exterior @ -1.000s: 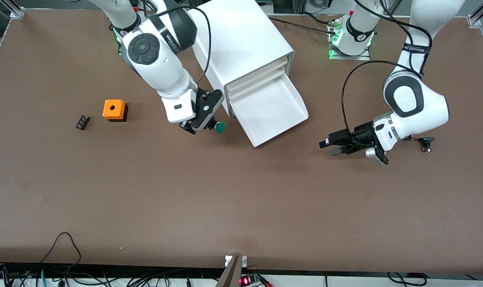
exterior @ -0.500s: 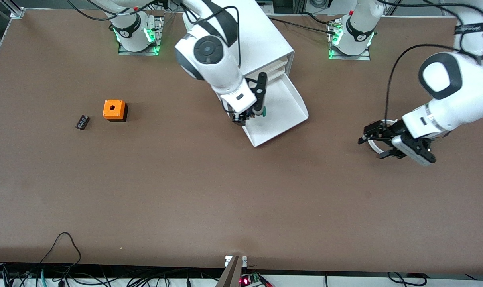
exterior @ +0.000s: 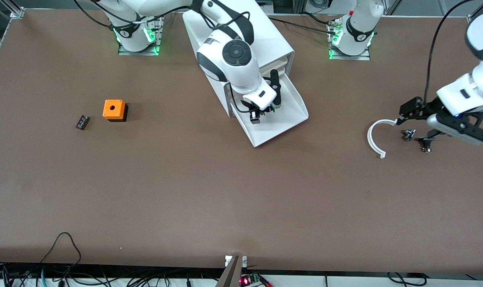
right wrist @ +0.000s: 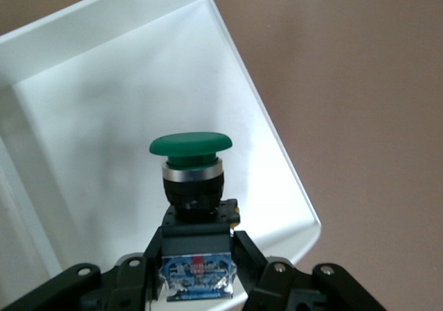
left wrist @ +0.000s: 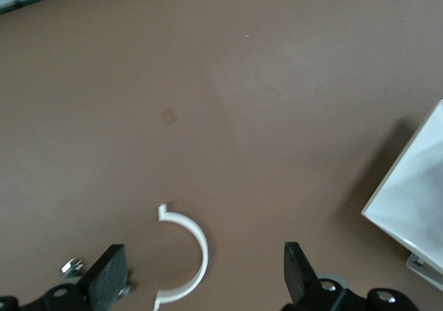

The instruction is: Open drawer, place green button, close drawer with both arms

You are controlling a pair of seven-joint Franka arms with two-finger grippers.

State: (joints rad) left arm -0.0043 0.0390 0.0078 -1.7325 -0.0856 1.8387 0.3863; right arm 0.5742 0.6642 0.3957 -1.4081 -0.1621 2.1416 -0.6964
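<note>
The cabinet (exterior: 245, 36) stands at the back of the table with its lowest drawer (exterior: 291, 109) pulled out, white and open. My right gripper (exterior: 261, 112) hangs over the drawer and is shut on the black body of the button (right wrist: 190, 146). The button's green cap points out over the drawer floor (right wrist: 104, 103). In the front view the hand hides the button. My left gripper (exterior: 416, 121) is open and empty. It is high over the table toward the left arm's end, and its fingers (left wrist: 111, 278) straddle a white half ring (left wrist: 197, 245).
The half ring (exterior: 375, 137) and two small dark parts (exterior: 409, 134) (exterior: 424, 144) lie by the left gripper. An orange cube with a hole (exterior: 114, 109) and a small black part (exterior: 82, 122) lie toward the right arm's end. A drawer corner (left wrist: 415, 207) shows in the left wrist view.
My right gripper has carried the button from beside the drawer to over its open tray. My left gripper has swung away toward its end of the table, uncovering the half ring.
</note>
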